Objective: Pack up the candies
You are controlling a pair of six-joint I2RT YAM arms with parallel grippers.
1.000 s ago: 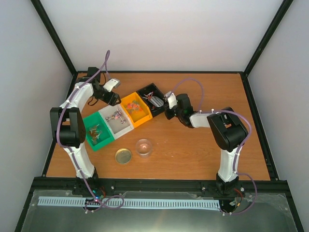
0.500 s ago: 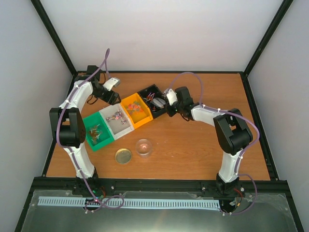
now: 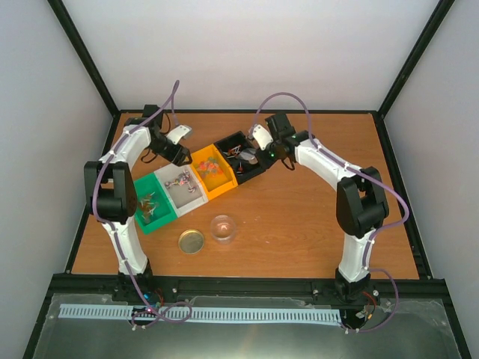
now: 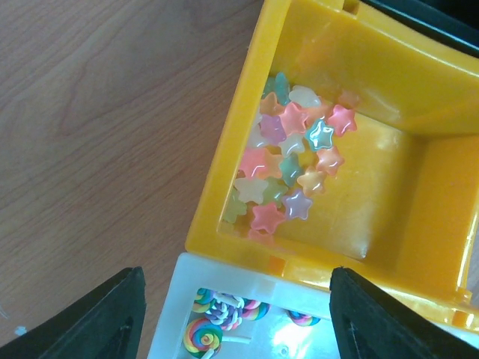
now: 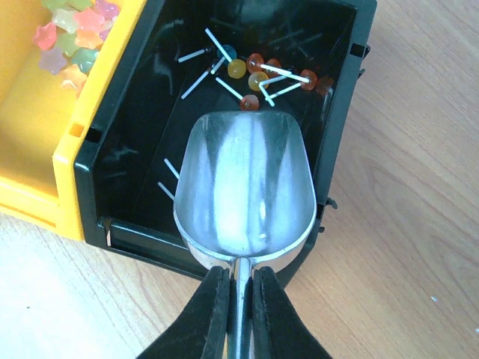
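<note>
Steel scoop (image 5: 243,191), pinched by its handle in the right hand (image 5: 239,283), hangs over candies (image 5: 258,75) in the black bin (image 5: 340,97), left hand (image 4: 236,303) spread above the yellow bin (image 4: 224,172); a steep dig could shove the bin or spill them.

Top external: high, behind the arm bases, looking down on the whole counter (image 3: 299,224). Left wrist: close, down past the left gripper (image 4: 236,288) into the yellow bin (image 4: 232,134). Right wrist: close, down past the right gripper (image 5: 239,277) into the black bin (image 5: 127,149). Both wrist views share the yellow bin.

Left jaws apart, right jaws tight.
</note>
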